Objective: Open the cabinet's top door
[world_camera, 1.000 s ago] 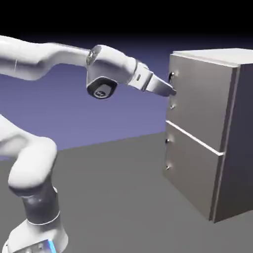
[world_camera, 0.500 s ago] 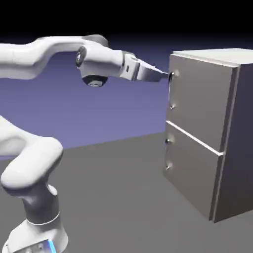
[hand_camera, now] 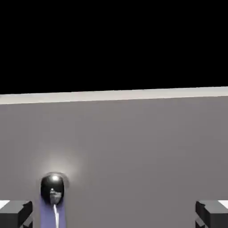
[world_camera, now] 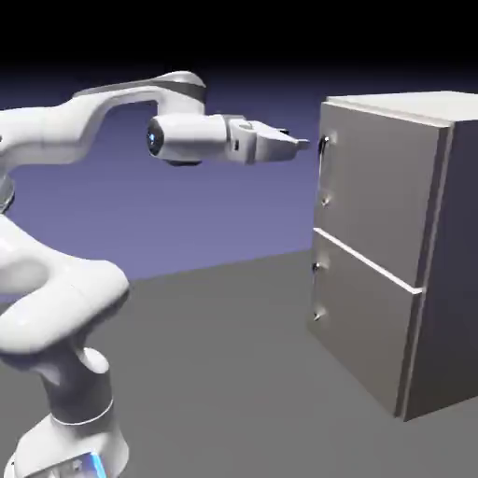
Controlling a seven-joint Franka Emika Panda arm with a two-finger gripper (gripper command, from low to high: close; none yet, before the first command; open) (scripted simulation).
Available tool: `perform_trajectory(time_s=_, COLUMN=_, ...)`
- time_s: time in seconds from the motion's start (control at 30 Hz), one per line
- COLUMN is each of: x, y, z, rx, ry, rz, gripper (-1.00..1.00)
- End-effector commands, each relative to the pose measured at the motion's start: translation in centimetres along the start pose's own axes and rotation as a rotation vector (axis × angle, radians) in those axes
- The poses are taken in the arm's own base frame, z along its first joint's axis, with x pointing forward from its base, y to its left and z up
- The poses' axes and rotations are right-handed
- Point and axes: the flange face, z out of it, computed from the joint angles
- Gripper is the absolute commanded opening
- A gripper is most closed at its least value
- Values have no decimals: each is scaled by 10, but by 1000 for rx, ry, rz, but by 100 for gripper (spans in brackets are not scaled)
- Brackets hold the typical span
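The cabinet (world_camera: 425,252) is a tall grey metal box at the exterior view's right. Its top door (world_camera: 378,187) is shut flat, with a slim dark vertical handle (world_camera: 324,170) near its left edge. My gripper (world_camera: 297,143) points level at the handle's upper end, a small gap short of it. In the hand view the top door (hand_camera: 133,151) fills the lower half. The handle (hand_camera: 53,189) shows low on the left, just inside my left fingertip (hand_camera: 15,213). My gripper (hand_camera: 114,216) is open and holds nothing.
Below the pale seam sits the shorter lower door (world_camera: 359,322) with small handle mounts (world_camera: 316,291). The cabinet's pale top edge (hand_camera: 111,95) runs across the hand view, with black above it. Grey floor (world_camera: 215,373) lies in front of the cabinet.
The hand rose from the handle's middle to its top, then drew back left off the door and turned level. The jaws stayed open and the door has not moved.
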Motion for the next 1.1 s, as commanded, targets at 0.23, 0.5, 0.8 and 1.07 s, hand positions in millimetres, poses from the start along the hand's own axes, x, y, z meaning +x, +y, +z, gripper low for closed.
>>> perform_trajectory(time_s=0.23, x=-58, y=15, z=30, rx=27, ry=32, rz=-20, gripper=0)
perform_trajectory(time_s=0.5, x=-91, y=30, z=71, rx=31, ry=47, rz=-30, gripper=0)
perform_trajectory(time_s=0.8, x=-80, y=41, z=71, rx=97, ry=-22, rz=-31, gripper=-100)
perform_trajectory(time_s=1.07, x=-53, y=71, z=17, rx=236, ry=-165, rz=-36, gripper=-100)
